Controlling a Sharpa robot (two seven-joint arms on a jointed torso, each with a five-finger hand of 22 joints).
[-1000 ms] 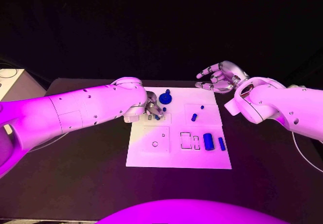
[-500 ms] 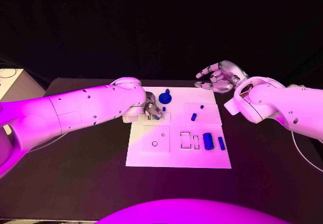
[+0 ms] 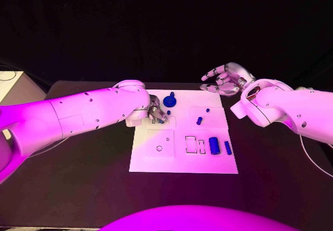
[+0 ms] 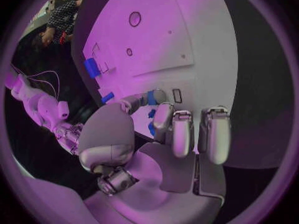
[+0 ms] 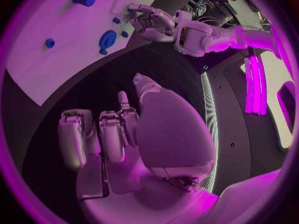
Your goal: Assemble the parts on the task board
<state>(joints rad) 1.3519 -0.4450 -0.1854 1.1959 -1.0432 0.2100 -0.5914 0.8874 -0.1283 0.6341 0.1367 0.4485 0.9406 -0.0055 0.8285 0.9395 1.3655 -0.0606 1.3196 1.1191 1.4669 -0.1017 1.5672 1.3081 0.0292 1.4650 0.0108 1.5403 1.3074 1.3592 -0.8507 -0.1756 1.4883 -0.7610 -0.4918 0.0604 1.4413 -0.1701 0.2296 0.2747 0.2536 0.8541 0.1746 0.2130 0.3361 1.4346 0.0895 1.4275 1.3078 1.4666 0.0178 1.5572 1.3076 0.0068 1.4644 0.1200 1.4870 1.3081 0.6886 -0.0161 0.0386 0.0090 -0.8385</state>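
Note:
The white task board (image 3: 160,161) lies mid-table. My left hand (image 3: 156,113) hovers low over its far left part. In the left wrist view the thumb and fingers (image 4: 163,119) pinch a small blue part (image 4: 150,98). A blue round part with a knob (image 3: 170,101) stands just beyond that hand. Two small blue pegs (image 3: 199,120) sit at the board's far right. A blue cylinder (image 3: 214,145) and a thin blue bar (image 3: 227,147) lie by the rectangular slots. My right hand (image 3: 225,79) hangs raised past the far right corner, fingers apart, holding nothing.
A pale box (image 3: 10,84) stands at the table's far left edge. Bare black table (image 3: 76,178) surrounds the board on the near side and both flanks. The board (image 4: 181,30) also has round holes in its near left part.

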